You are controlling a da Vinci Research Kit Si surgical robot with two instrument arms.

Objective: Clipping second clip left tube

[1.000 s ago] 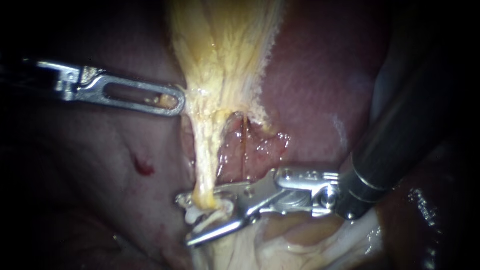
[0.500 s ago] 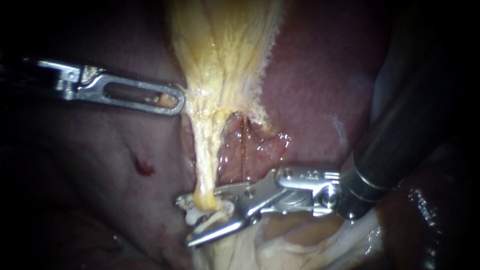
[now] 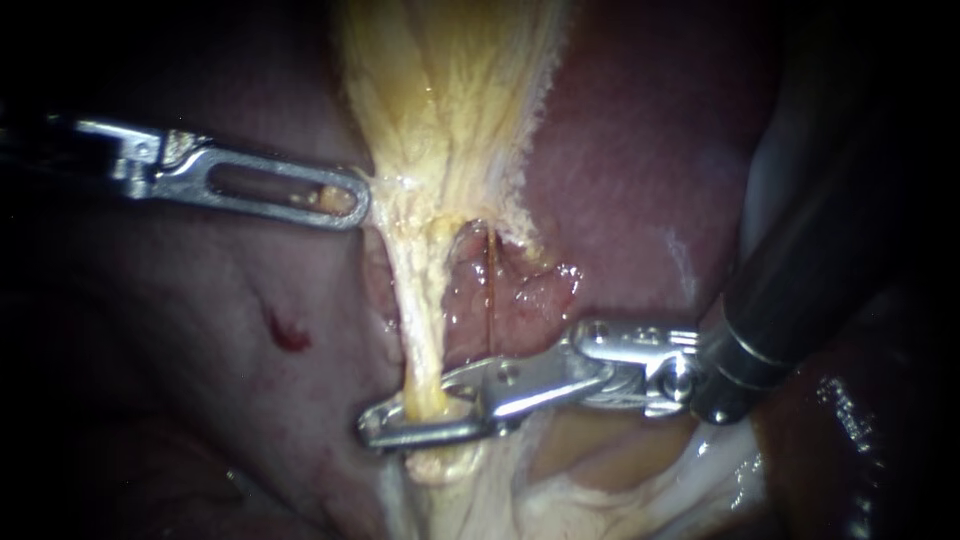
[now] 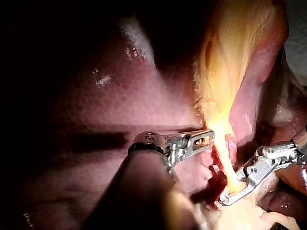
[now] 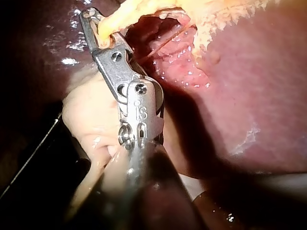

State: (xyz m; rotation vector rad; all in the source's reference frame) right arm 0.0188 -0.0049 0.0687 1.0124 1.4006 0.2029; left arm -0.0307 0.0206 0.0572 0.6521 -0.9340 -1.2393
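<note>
Against the liver (image 3: 620,150), my left instrument (image 3: 350,200) clamps the edge of the yellow tissue (image 3: 450,100), pulling the left tube (image 3: 420,310) taut. My right instrument (image 3: 385,428) has its jaws closed across that tube's lower end. To clip well, squeeze fully and square to it, with the tips clear beyond, before any release.

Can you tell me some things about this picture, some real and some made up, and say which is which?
1. The right instrument has its jaws shut on the yellow tube. True.
2. The left instrument touches the right instrument. False: they are apart. Its tip sits higher, at the edge of the yellow tissue.
3. A thin dark strand runs beside the yellow tube. True.
4. The right instrument grips the liver. False: it grips the yellow tube, and the liver lies behind.
</note>
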